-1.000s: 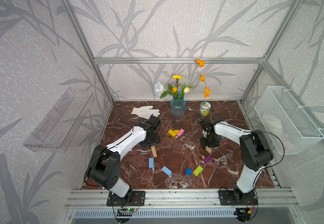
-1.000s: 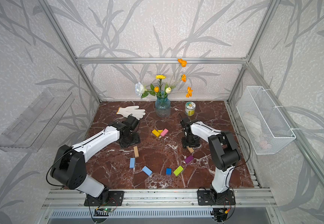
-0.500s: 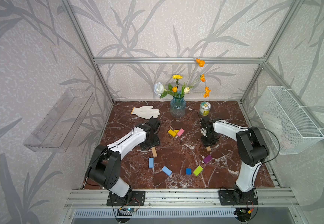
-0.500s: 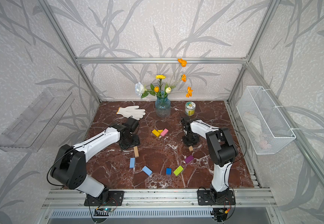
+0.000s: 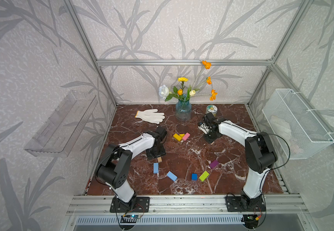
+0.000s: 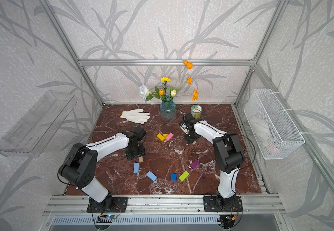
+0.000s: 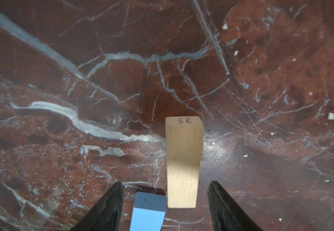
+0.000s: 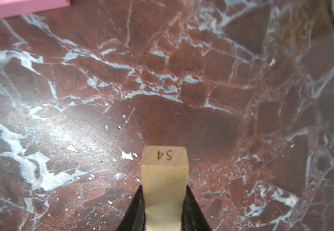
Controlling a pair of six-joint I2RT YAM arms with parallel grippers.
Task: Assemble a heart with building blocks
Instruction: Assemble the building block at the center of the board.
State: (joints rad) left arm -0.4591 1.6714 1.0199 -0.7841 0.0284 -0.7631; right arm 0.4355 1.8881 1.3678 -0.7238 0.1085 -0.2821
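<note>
Blocks for a heart: stock and hazards, left to right

Item 1, left gripper [image 7: 165, 200]. Its fingers [image 7: 106, 208] are spread wide and grip nothing, one either side of the tan block marked 25 [image 7: 183, 162], which lies flat on the table [image 5: 232, 180]. Hazard: a corner of a light blue block [image 7: 149, 212] sits between the same fingers, just beside the tan one. Closing from here would likely catch both or skew the tan one.

Item 2, loose stock on the near side: second light blue block [image 5: 171, 176], dark blue block [image 5: 194, 176], lime block [image 5: 204, 176], purple block [image 5: 214, 164], all apart from each other.

Item 3, heart: not yet a shape, I judge. Only the yellow block [image 5: 177, 137], yellow wedge [image 5: 182, 135] and pink block [image 5: 186, 136] touch, in a small cluster mid-table.

Item 4, right gripper [image 8: 165, 210]. It is closed snugly on the tan block marked 54 [image 8: 165, 180], part of which sticks out ahead. Whether the block is clear of the table I cannot tell. Hazard: gripped toward one end, it could swivel when pressed down, and setting it near the cluster could knock those three apart.

Containers. On the left wall, clear shelf [image 5: 62, 124]: nothing visible in it. At the back, glass vase [image 5: 183, 115]: flowers [image 5: 183, 80]. Just behind the right gripper, tin [image 5: 211, 109]: lidded, contents hidden; a backward swing could nudge it. On the right wall, wire basket [image 5: 276, 128]: something white and crumpled, perhaps cloth.
</note>
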